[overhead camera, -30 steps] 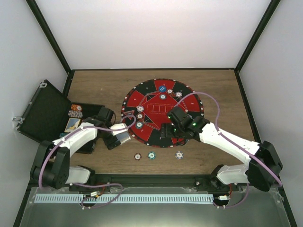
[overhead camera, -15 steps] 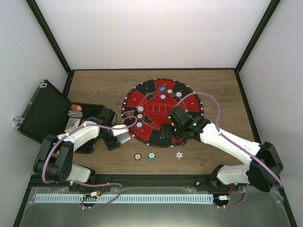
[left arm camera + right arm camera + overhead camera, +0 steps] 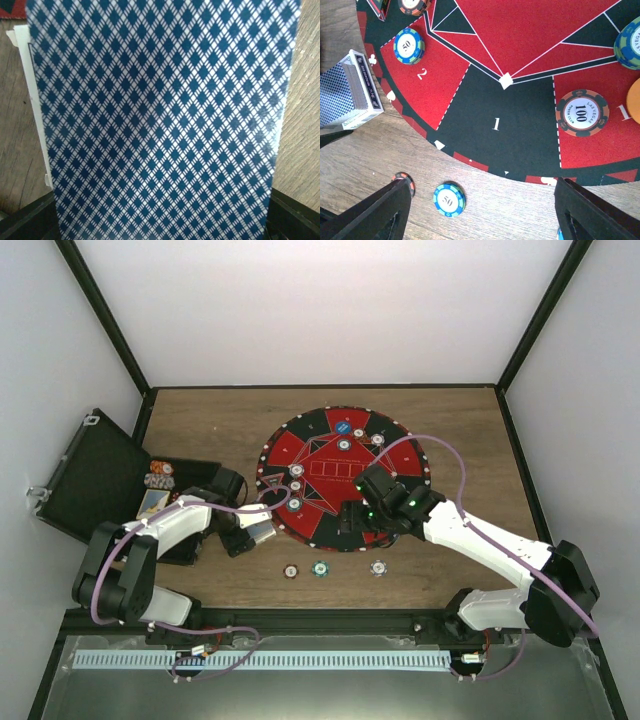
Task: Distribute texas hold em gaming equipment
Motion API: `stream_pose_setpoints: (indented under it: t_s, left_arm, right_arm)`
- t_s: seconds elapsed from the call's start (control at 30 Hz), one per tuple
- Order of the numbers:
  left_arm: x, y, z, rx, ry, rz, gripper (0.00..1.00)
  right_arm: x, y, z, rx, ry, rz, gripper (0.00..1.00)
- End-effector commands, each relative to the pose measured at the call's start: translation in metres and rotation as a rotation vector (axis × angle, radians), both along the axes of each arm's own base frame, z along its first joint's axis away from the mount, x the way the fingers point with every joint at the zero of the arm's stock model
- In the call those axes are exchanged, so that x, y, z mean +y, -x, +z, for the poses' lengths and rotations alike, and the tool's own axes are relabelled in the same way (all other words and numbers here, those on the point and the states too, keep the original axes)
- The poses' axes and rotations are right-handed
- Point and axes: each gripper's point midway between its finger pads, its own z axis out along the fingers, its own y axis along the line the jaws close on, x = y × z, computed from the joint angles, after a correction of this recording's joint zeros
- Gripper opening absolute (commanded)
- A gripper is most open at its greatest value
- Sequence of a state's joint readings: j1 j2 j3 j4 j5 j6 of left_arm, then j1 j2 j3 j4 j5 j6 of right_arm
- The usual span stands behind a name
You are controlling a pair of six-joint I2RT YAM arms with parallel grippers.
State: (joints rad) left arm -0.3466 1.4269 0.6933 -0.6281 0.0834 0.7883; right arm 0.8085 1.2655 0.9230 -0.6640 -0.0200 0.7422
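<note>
Left gripper (image 3: 254, 531) is closing on the card deck (image 3: 160, 120). Its black fingers (image 3: 27, 222) show at both lower corners of the left wrist view, with the deck between them. Right gripper (image 3: 482, 186) is spread wide with nothing between the tips. It hangs over the lower rim of the round poker mat (image 3: 330, 472).

Surroundings:
- The deck sits centre-left in the top view, over the wood table (image 3: 200, 420) and just beside the mat's lower-left rim.
- The deck fills nearly the whole left wrist view. Only wood down both sides and a red sliver of mat in the upper left corner get past it.
- An open black case (image 3: 95, 475) is at the left edge of the top view, with chips and a card inside. The left arm crosses in front of its near corner.
- On the wood below the mat there is a loose 50 chip (image 3: 449, 199). A red-rimmed chip (image 3: 406, 178) is half hidden behind a right-gripper finger.
- On the mat there is a second 50 chip (image 3: 409, 45) on red sector 2 and a 100 chip (image 3: 582, 112) on the red sector at right. An orange disc (image 3: 635, 100) is cut by the frame edge, and a blue disc (image 3: 344, 425) sits near the top rim.

Deck pose: in the left wrist view the long axis runs top to bottom, with the back facing the camera. In the right wrist view the deck is tilted, with a white side turned toward the mat.

Deck look: the back is a blue-and-white diamond lattice. The white side carries a club pip and print too small to read. A white strip juts out along the left edge.
</note>
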Motion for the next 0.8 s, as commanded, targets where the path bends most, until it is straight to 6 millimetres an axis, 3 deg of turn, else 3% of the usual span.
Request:
stream_pose_setpoints:
  t_s: [0.0,0.77]
  left_arm:
    - [-0.001,-0.0002,-0.0052,0.012,0.004,-0.01,0.9]
    - [0.001,0.007,-0.0119,0.04,-0.006,-0.037,0.69]
  right_arm:
    - [0.0114,-0.0042,0.0223,-0.036,-0.048,0.013,0.8]
    - [0.0188,-0.003,0.0181,-0.012,-0.055,0.043,0.77]
